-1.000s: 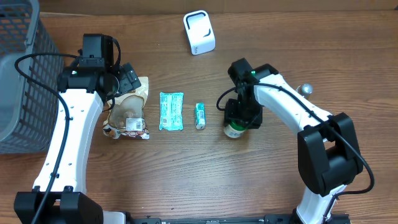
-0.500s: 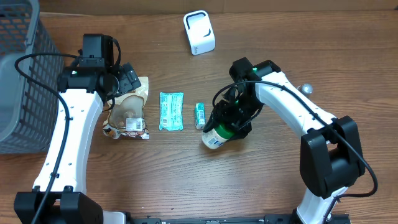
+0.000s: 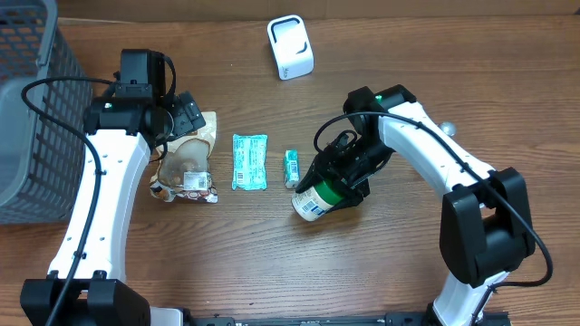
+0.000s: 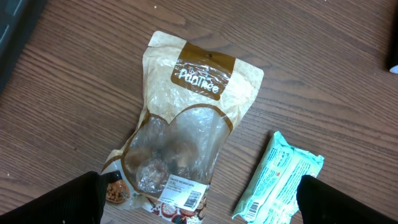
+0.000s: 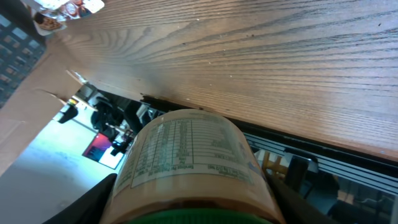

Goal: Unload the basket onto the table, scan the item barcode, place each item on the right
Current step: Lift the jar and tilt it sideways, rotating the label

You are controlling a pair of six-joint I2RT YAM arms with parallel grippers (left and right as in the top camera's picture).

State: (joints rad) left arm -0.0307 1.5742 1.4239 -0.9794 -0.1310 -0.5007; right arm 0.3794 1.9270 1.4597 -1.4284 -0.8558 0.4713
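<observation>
A bottle (image 3: 311, 202) with a green cap and a white printed label hangs tipped on its side over the middle of the table, base pointing front-left. My right gripper (image 3: 344, 184) is shut on it near the cap. In the right wrist view the bottle (image 5: 193, 162) fills the space between the dark fingers (image 5: 93, 202), label text showing and no barcode seen. A white scanner (image 3: 290, 47) stands at the back of the table, well apart from the bottle. My left gripper (image 3: 186, 113) hovers open over a brown snack bag (image 4: 186, 118).
A teal packet (image 3: 249, 161) and a small green tube (image 3: 291, 168) lie left of the bottle. The snack bag (image 3: 188, 165) lies further left. A grey mesh basket (image 3: 27, 118) stands at the left edge. A small silver ball (image 3: 445, 129) lies at right.
My right gripper lifted the bottle from where it stood on the table and tipped it on its side, its base swinging front-left. The left arm has stayed still.
</observation>
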